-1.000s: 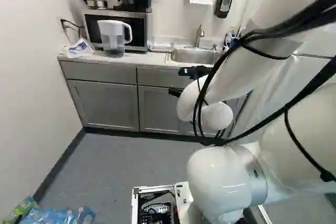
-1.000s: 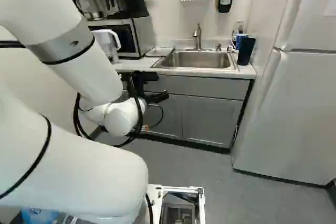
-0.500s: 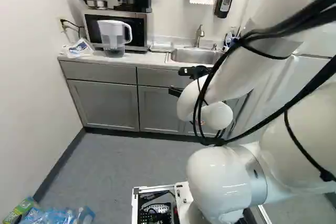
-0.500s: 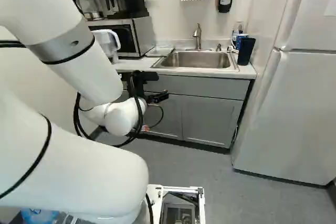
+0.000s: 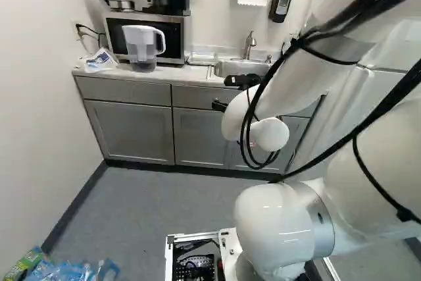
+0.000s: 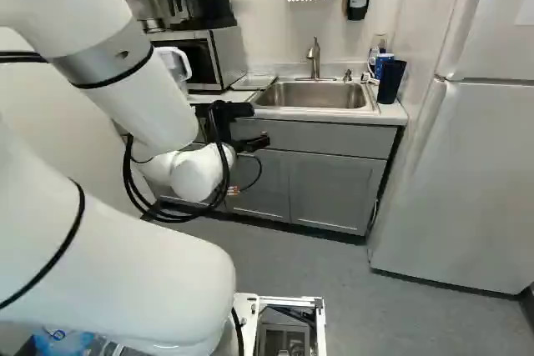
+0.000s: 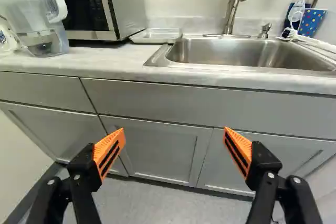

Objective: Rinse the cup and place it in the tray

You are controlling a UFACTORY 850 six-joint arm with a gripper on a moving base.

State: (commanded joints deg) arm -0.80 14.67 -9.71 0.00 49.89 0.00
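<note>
In this kitchen corner a pale counter (image 7: pixel 100 61) carries the steel sink (image 6: pixel 313 95); in the right base view the flat tray (image 6: pixel 253 82) lies just left of the sink, while the dark cup (image 6: pixel 390 81) and the spotted cup (image 7: pixel 312 22) stand right of the sink; which one is meant, I cannot tell; neither is in the tray, so grasping, rinsing and placing all seem left to do; the arm (image 6: pixel 133 106) is bent, reaching toward the sink's front; its gripper (image 7: pixel 175 132) has fingers wide apart, with nothing held.
</note>
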